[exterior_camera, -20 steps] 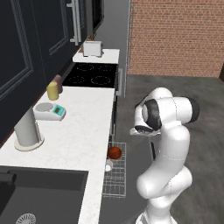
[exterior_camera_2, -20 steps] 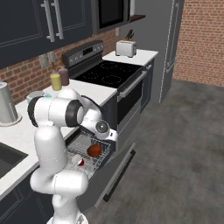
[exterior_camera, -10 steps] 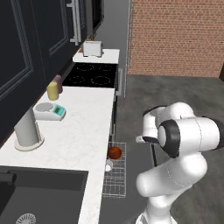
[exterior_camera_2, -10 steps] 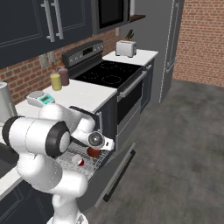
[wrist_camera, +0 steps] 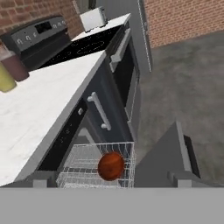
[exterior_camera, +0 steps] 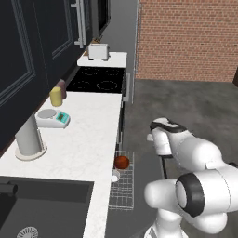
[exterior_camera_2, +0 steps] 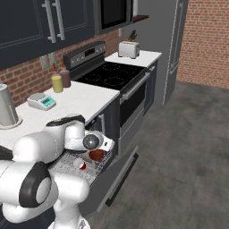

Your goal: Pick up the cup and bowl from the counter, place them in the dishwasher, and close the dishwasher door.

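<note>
Both the bowl (wrist_camera: 110, 166) and cup (exterior_camera_2: 81, 165) sit in the rack (exterior_camera: 122, 186) just below your gripper (exterior_camera_2: 106, 144), whose jaws, probably spread wide, carry nothing. Drop below the lowered dishwasher door (wrist_camera: 168, 155), then push its edge up squarely.

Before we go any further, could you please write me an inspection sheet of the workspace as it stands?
Surface: white counter, black sink and black hob set in it.
Job's things: bowl and cup both lie in the pulled-out wire rack; dishwasher door hangs open, not yet closed.
Clutter: grey scale, yellow jar, dark jar, paper towel roll, toaster.
Claw: open, holding nothing; fingers hard to make out.
Cables: nothing seen.
Surroundings: dark cabinets, brick wall, grey floor.
</note>
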